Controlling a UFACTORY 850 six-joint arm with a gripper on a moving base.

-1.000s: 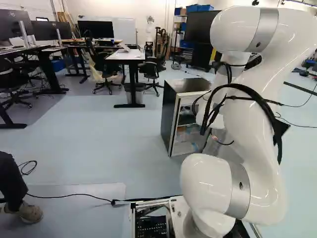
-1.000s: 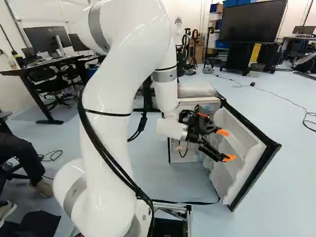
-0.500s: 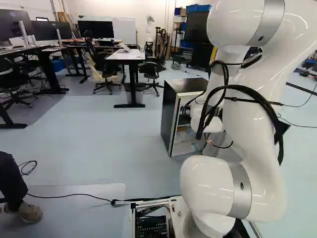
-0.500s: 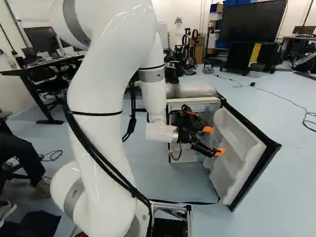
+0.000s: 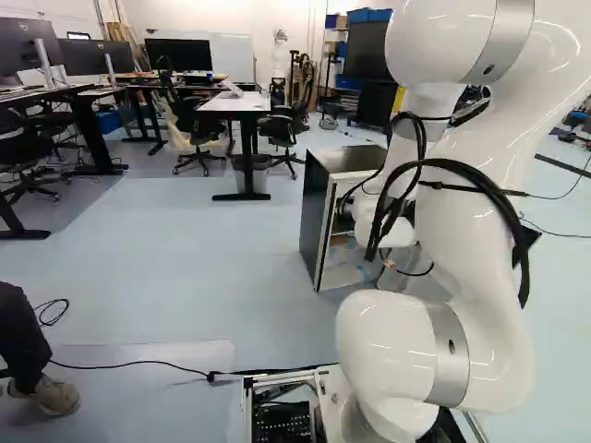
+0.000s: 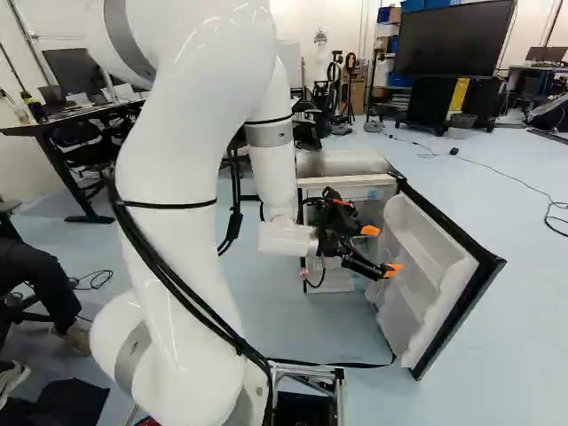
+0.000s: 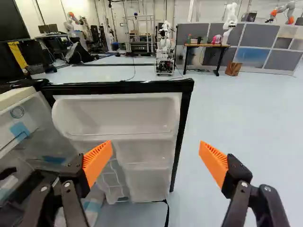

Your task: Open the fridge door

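My gripper (image 6: 383, 250) is at the inner side of the fridge door (image 6: 426, 257) in the right base view. In the wrist view the gripper (image 7: 155, 158) stands open with wide-spread fingers, nothing gripped. Ahead of it is the door's white shelved lining (image 7: 118, 118), framed by a black edge; the door's free edge lies between the two finger directions. The door stands swung wide from the fridge body (image 5: 319, 217). Beside one finger the fridge interior (image 7: 33, 127) shows with pale drawers and blue tape. Whether a fingertip touches the door I cannot tell.
A black cable (image 6: 328, 363) runs over the floor below the door. Desks (image 5: 242, 103) and chairs stand farther back. Another robot (image 7: 164, 49) is beyond the door in the wrist view. A person's leg (image 5: 23, 341) is at the left of the left base view.
The arm has drawn the gripper back from the door lining, toward the left of the right base view, mostly in the first half second. Door and base have not visibly moved.
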